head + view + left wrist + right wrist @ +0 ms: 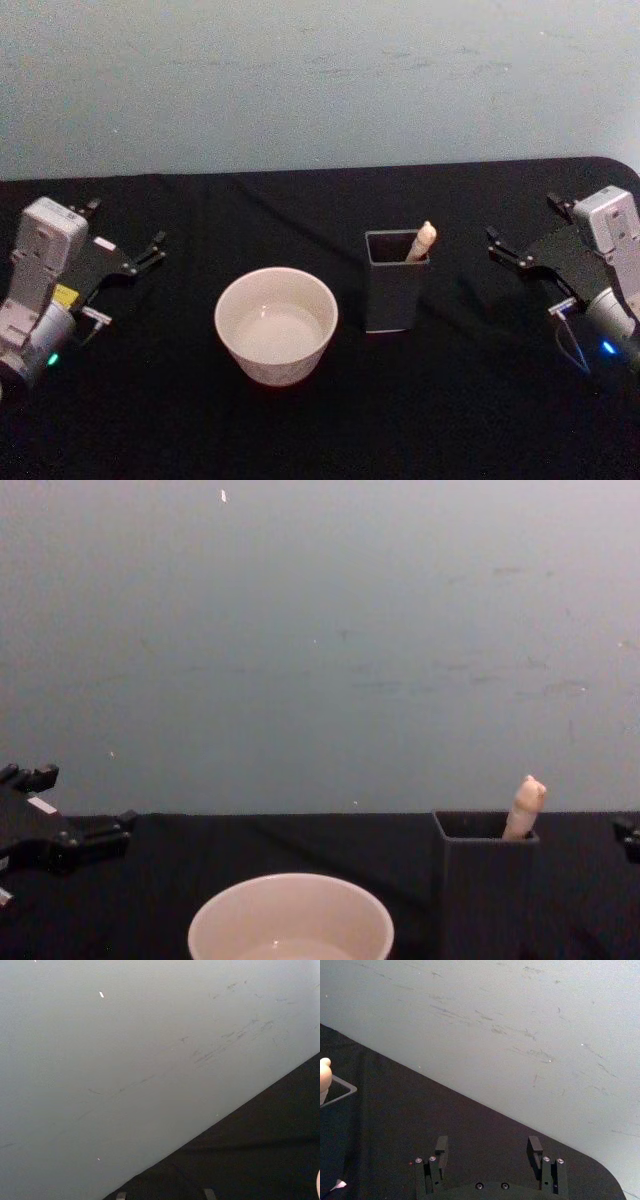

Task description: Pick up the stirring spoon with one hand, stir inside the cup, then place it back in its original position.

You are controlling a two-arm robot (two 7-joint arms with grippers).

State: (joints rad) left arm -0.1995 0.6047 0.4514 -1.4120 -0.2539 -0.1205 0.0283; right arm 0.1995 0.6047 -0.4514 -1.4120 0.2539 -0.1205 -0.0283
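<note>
The left claw point(127, 224) hangs open at the left edge of the black surface point(450, 410), well apart from everything. Right of it, near the middle, stands the cup point(272, 368). Just right of the cup, the stirring spoon point(423, 242) sits in the dark holder point(390, 300), its beige tip above the rim. At the right, the right claw point(522, 220) is spread open and holds nothing. By the look of it, all 3 steps are left: pick up, stir, return.
</note>
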